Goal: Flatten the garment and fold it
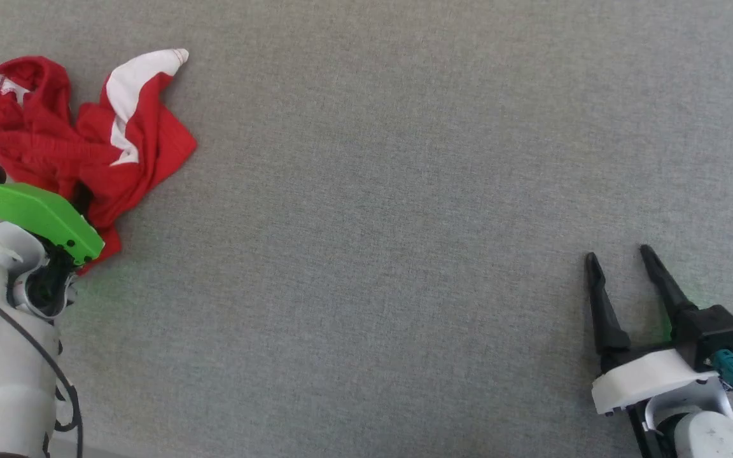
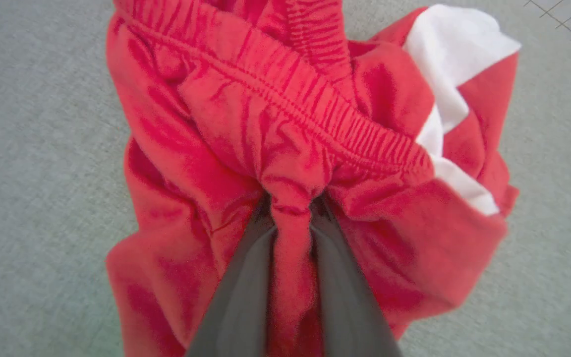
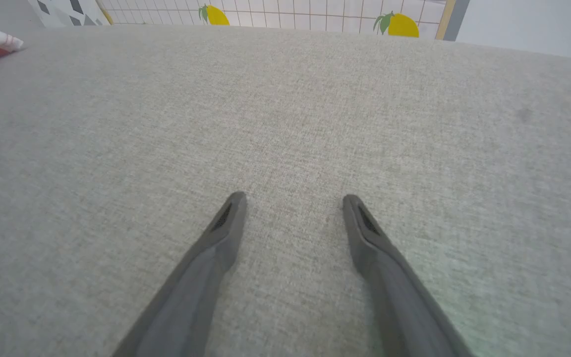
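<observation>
While the right claw (image 1: 618,252) gapes well apart, the left claw (image 2: 290,204) pinches a fold of the crumpled garment (image 1: 42,146).

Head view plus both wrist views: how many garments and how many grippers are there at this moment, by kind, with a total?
Garments: 1, the red shorts, crumpled on the grey surface.
Grippers: 2, the left gripper pinching a fold of the shorts, the right gripper open over bare surface.
Total: 3
</observation>
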Robot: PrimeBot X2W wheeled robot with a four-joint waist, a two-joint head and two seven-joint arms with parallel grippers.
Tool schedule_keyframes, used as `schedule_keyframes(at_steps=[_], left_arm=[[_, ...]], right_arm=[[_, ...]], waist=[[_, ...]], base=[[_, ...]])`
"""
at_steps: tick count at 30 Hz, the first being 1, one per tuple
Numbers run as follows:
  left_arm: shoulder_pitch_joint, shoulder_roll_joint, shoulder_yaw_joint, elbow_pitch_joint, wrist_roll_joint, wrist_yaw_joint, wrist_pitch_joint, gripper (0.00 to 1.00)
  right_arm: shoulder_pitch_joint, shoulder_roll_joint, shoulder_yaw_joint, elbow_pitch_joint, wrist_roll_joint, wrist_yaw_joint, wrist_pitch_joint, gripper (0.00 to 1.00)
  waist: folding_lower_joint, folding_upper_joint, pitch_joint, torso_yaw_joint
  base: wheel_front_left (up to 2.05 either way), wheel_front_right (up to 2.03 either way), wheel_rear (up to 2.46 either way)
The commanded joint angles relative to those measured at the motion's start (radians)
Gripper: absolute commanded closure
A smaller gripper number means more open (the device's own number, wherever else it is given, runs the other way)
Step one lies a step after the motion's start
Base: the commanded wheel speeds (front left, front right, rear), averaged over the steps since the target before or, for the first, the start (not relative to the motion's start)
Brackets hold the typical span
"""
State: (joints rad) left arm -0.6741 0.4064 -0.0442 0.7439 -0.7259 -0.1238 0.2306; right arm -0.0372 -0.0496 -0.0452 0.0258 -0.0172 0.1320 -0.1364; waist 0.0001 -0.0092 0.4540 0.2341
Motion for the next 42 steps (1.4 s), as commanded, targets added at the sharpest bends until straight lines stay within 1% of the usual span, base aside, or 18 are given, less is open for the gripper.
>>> schedule_keyframes(at_steps=[1, 3, 5, 7, 11, 15, 18, 21, 25, 28, 30, 32, 35, 36, 37, 38, 40, 42], left_arm=[[0.003, 0.001, -0.014, -0.005, -0.005, -0.007, -0.043, 1.0], [-0.014, 0.018, -0.002, -0.021, -0.013, -0.007, -0.13, 1.0], [-0.035, 0.038, -0.011, -0.043, -0.003, -0.007, -0.197, 1.0], [-0.065, 0.048, -0.017, -0.069, -0.009, -0.007, -0.241, 1.0], [-0.135, 0.072, -0.078, -0.166, -0.02, -0.007, -0.256, 1.0], [-0.206, 0.066, -0.158, -0.276, -0.041, -0.007, -0.223, 1.0], [-0.234, 0.034, -0.218, -0.344, -0.062, -0.007, -0.191, 1.0], [-0.222, -0.01, -0.275, -0.381, -0.075, -0.007, -0.168, 1.0], [-0.148, -0.095, -0.353, -0.389, -0.105, -0.007, -0.161, 1.0], [-0.053, -0.154, -0.433, -0.356, -0.118, -0.007, -0.141, 1.0], [0.01, -0.175, -0.495, -0.316, -0.117, -0.007, -0.11, 1.0], [0.068, -0.186, -0.564, -0.275, -0.107, -0.007, -0.069, 1.0], [0.136, -0.201, -0.624, -0.212, -0.116, -0.005, 0.0, 1.0], [0.158, -0.21, -0.63, -0.189, -0.133, 0.006, 0.03, 1.0], [0.171, -0.218, -0.638, -0.176, -0.145, 0.009, 0.06, 0.86], [0.182, -0.222, -0.65, -0.164, -0.157, 0.011, 0.099, 0.0], [0.191, -0.222, -0.654, -0.161, -0.18, 0.014, 0.148, 0.0], [0.194, -0.219, -0.63, -0.179, -0.208, 0.024, 0.157, 0.0]], right_arm=[[-0.008, -0.001, 0.006, 0.017, 0.002, -0.001, 0.001, 0.0], [-0.005, -0.001, 0.01, 0.032, 0.014, -0.001, -0.009, 0.0], [-0.002, -0.001, 0.016, 0.052, 0.027, -0.001, -0.021, 0.0], [0.002, -0.001, 0.022, 0.075, 0.043, -0.001, -0.034, 0.0], [0.015, -0.001, 0.038, 0.125, 0.079, -0.001, -0.062, 0.0], [0.023, -0.001, 0.047, 0.167, 0.109, -0.001, -0.084, 0.0], [0.027, -0.001, 0.047, 0.194, 0.125, -0.001, -0.097, 0.0], [0.027, -0.001, 0.045, 0.213, 0.138, -0.001, -0.107, 0.0], [0.03, -0.001, 0.045, 0.228, 0.149, -0.001, -0.115, 0.0], [0.037, -0.001, 0.045, 0.239, 0.155, -0.001, -0.119, 0.0], [0.042, -0.001, 0.046, 0.245, 0.16, -0.001, -0.121, 0.0], [0.049, -0.001, 0.041, 0.249, 0.164, -0.001, -0.122, 0.0], [0.058, -0.001, 0.034, 0.253, 0.166, -0.001, -0.123, 0.0], [0.06, -0.001, 0.031, 0.254, 0.167, -0.001, -0.124, 0.0], [0.063, -0.001, 0.028, 0.255, 0.168, -0.001, -0.124, 0.0], [0.067, -0.001, 0.023, 0.257, 0.168, -0.001, -0.124, 0.0], [0.074, -0.001, 0.021, 0.259, 0.168, -0.001, -0.125, 0.0], [0.077, -0.001, 0.019, 0.261, 0.167, -0.001, -0.125, 0.0]], waist=[[-0.0001, 0.0092, -0.032, 0.005], [-0.0001, 0.0092, -0.06, 0.004], [-0.0001, 0.0092, -0.094, 0.0], [-0.0001, 0.0092, -0.131, -0.006], [-0.0001, 0.0092, -0.213, -0.034], [-0.0001, 0.0092, -0.277, -0.073], [-0.0001, 0.0092, -0.314, -0.109], [-0.0001, 0.0092, -0.334, -0.144], [-0.0001, 0.0092, -0.346, -0.192], [-0.0001, 0.0092, -0.349, -0.223], [-0.0001, 0.0092, -0.349, -0.239], [-0.0001, 0.0092, -0.349, -0.249], [-0.0001, 0.0092, -0.349, -0.252], [-0.0001, 0.0092, -0.35, -0.251], [-0.0001, 0.0092, -0.352, -0.247], [-0.0001, 0.0092, -0.354, -0.241], [-0.0001, 0.0092, -0.362, -0.228], [-0.0001, 0.0092, -0.372, -0.213]], base=[[0.0, 0.0, 0.0], [0.0, 0.0, 0.0], [0.0, 0.0, 0.0], [0.0, 0.0, 0.0], [0.0, 0.0, 0.0], [0.0, 0.0, 0.0], [0.0, 0.0, 0.0], [0.0, 0.0, 0.0], [0.0, 0.0, 0.0], [0.0, 0.0, 0.0], [0.0, 0.0, 0.0], [0.0, 0.0, 0.0], [0.0, 0.0, 0.0], [0.0, 0.0, 0.0], [0.0, 0.0, 0.0], [0.0, 0.0, 0.0], [0.0, 0.0, 0.0], [0.0, 0.0, 0.0]])
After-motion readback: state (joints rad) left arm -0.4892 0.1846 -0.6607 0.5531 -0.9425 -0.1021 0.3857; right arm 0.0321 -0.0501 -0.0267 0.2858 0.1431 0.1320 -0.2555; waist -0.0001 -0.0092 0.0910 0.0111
